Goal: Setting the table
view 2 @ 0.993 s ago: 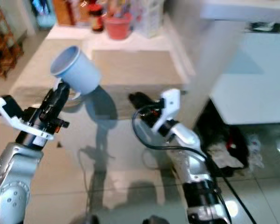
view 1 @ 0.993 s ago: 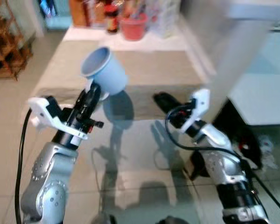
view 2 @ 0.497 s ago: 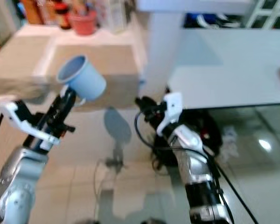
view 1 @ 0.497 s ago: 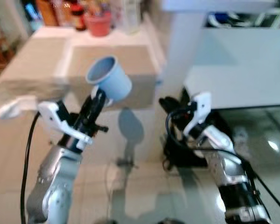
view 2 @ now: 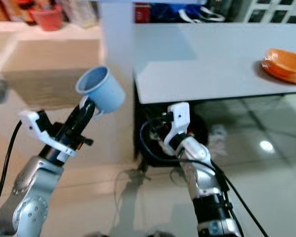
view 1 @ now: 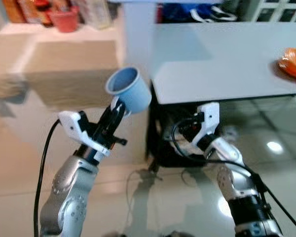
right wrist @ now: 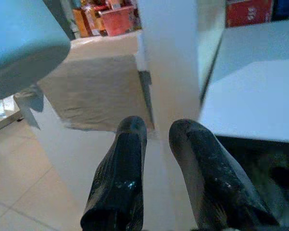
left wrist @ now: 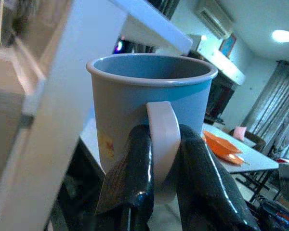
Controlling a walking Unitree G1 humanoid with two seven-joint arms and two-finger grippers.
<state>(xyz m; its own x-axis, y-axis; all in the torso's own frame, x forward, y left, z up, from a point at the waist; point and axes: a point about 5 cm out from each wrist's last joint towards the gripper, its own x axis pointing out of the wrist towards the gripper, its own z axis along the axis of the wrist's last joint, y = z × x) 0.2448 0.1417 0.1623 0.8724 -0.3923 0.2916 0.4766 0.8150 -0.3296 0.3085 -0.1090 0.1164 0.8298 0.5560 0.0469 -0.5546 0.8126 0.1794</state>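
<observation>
A light blue mug (view 1: 130, 89) is held up in front of me, tilted, open end up. My left gripper (view 1: 117, 106) is shut on its white handle; in the left wrist view the two black fingers (left wrist: 135, 168) pinch the handle below the mug (left wrist: 149, 96). Just beyond it is the corner of a white table (view 1: 222, 64). An orange dish (view 1: 293, 61) lies near the table's far right; the left wrist view shows this orange dish (left wrist: 221, 144) too. My right gripper (view 1: 183, 132) hangs lower, in front of the table's edge, shut with only a narrow slit and nothing held (right wrist: 156, 127).
A white pillar (view 1: 133, 34) stands just left of the table. Further left is a counter under a beige cloth (view 1: 64, 59), with a red pot (view 1: 64, 19) and bottles at its back. Dark clutter and cables (view 1: 177, 148) lie under the table. The floor is glossy tile.
The camera has swung to the right: the cloth-covered counter slid left and the white table with the orange dish came into view. The mug stays in my left gripper.
</observation>
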